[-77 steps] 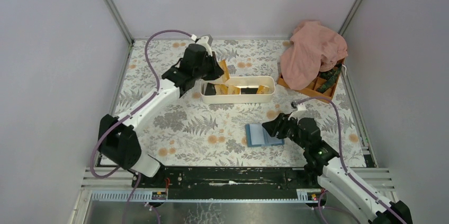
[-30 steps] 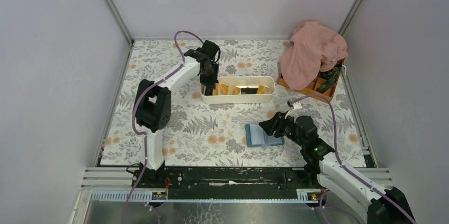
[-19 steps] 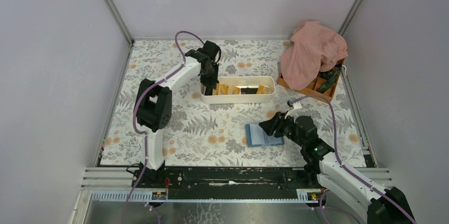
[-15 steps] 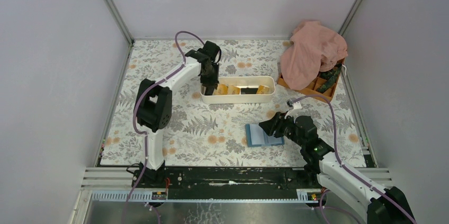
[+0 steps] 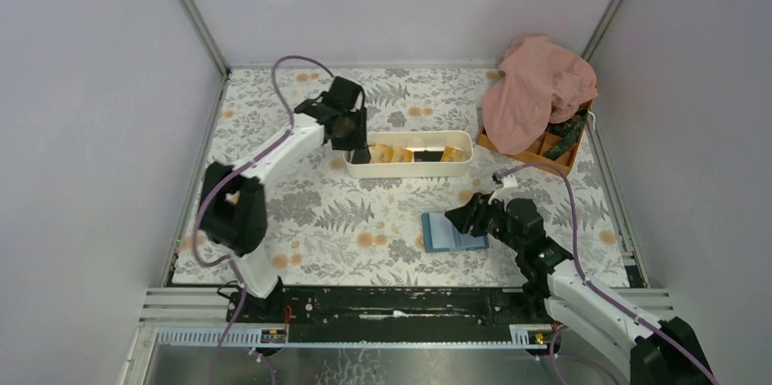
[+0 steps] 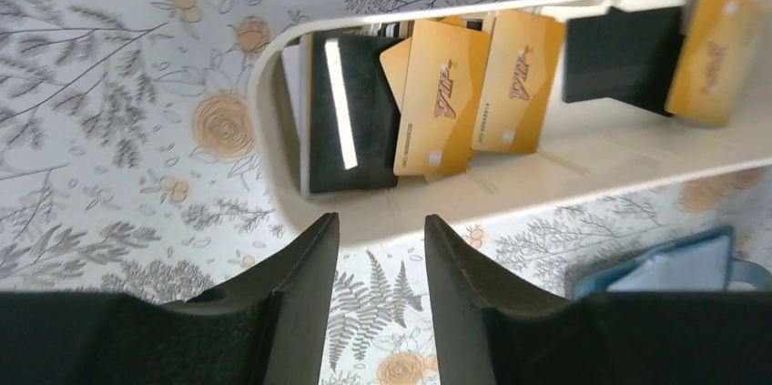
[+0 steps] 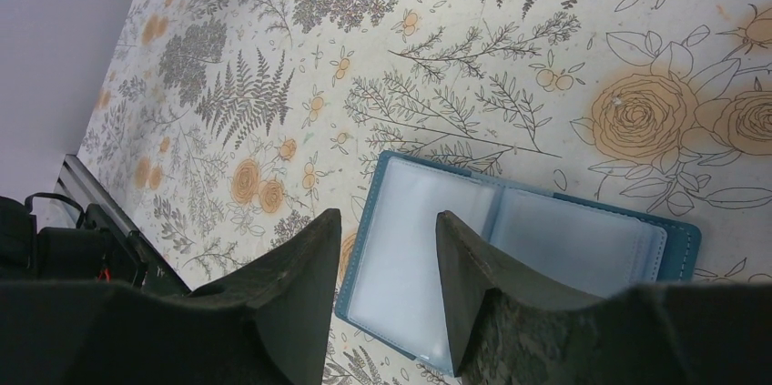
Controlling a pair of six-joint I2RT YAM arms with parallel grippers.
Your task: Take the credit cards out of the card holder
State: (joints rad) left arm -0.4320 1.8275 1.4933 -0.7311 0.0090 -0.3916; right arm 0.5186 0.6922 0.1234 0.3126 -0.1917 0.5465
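Flowered tablecloth (image 7: 473,103) bears card holder (image 7: 546,248) beneath right fingers (image 7: 282,312).

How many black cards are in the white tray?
2. The striped black card lies at the white tray's left end; the plain black card sits between gold cards. More may be hidden.

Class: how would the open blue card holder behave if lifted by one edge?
The card holder would probably flop at its fold, since it lies open in two leaves. Its clear sleeves look glossy, so perhaps slippery. Thin and flat, it is likely light.
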